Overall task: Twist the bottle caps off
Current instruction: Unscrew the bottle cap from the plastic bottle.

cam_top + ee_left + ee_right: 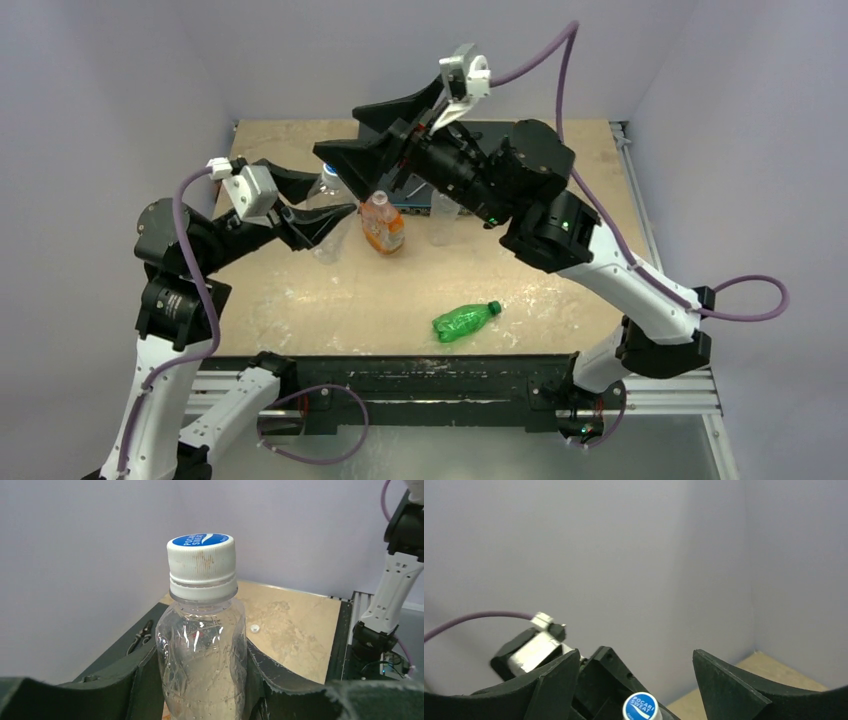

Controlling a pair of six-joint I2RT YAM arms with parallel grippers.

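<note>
The left claw (202,695) pinches a clear bottle (202,650) at the worktop's (300,310) 10 o'clock, its white cap (201,555) on. The right claw (639,680) hangs spread over that cap. A green bottle (465,320) lies at 5 o'clock.

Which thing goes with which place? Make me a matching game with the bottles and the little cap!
Things:
1. green bottle
2. clear bottle
3. orange-label bottle
4. loose white cap

Places:
A. standing upright, nothing holding it
B. held in the left gripper
C. lying on its side
D. off any bottle, flat on the table

Pairs: 1-C, 2-B, 3-A, 4-D
</note>
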